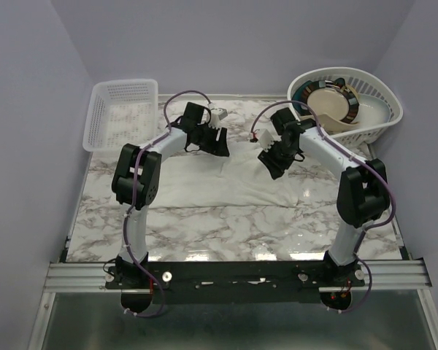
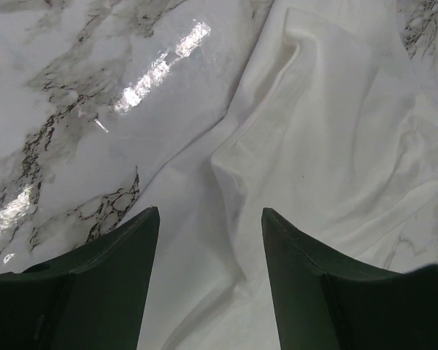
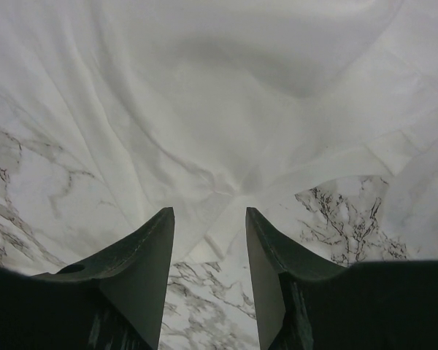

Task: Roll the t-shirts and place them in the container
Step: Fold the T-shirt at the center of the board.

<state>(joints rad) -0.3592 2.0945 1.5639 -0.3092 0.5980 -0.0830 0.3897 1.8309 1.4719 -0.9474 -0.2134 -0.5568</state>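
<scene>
A white t-shirt (image 1: pixel 241 186) lies spread flat across the middle of the marble table, wrinkled. My left gripper (image 1: pixel 217 144) hovers over the middle of its far edge, open and empty; in the left wrist view the cloth (image 2: pixel 328 146) shows a raised fold between the fingers (image 2: pixel 131 248). My right gripper (image 1: pixel 271 166) hovers over the far right part of the shirt, open and empty; in the right wrist view the shirt's edge (image 3: pixel 226 124) lies just beyond the fingertips (image 3: pixel 160 233), with bare marble under them. No printed graphic shows.
A white rectangular mesh basket (image 1: pixel 120 113) stands at the far left corner. A white oval basket (image 1: pixel 376 98) with a bowl and dishes (image 1: pixel 334 102) stands at the far right corner. Bare marble (image 1: pixel 226 233) runs along the near side.
</scene>
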